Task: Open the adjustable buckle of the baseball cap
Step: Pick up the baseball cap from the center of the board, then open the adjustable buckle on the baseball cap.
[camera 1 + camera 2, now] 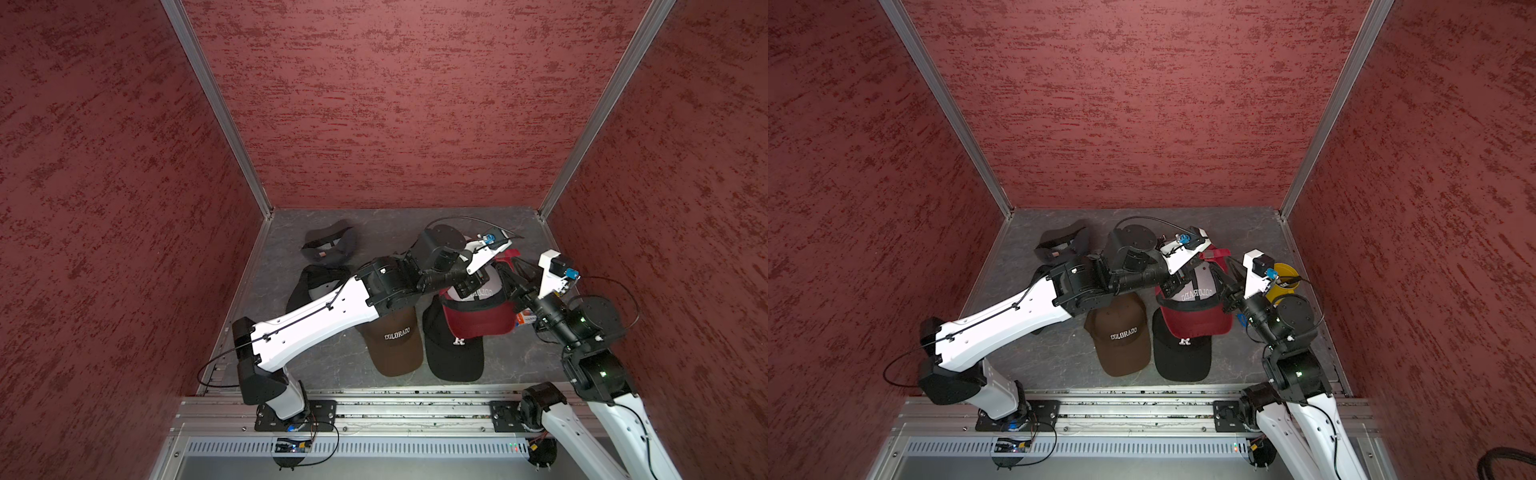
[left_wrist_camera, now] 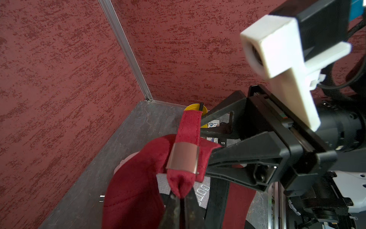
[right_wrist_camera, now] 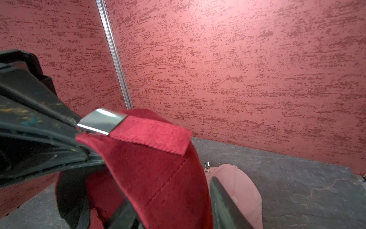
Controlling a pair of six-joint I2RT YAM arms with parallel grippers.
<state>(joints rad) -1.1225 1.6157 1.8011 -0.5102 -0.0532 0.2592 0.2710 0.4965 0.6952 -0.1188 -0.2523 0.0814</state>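
A dark red baseball cap (image 1: 478, 322) (image 1: 1196, 322) hangs above the table, brim toward the front. Its silver buckle (image 2: 183, 156) (image 3: 102, 122) sits on the back strap, and the strap's free end (image 2: 190, 126) (image 3: 154, 136) sticks out past it. My left gripper (image 2: 181, 206) (image 1: 469, 286) is shut on the fold of the red strap just below the buckle. The right gripper (image 3: 174, 214) (image 2: 206, 138) is open, one finger (image 3: 223, 208) on each side of the cap's red back cloth beside the buckle.
A brown COLORADO cap (image 1: 395, 338) and a black cap (image 1: 455, 355) lie in front. A grey cap (image 1: 328, 243) lies at the back left, and a pink cap (image 3: 237, 188) lies beyond the red one. A yellow container (image 1: 1283, 276) stands by the right wall. A white COLORADO panel shows inside the red cap.
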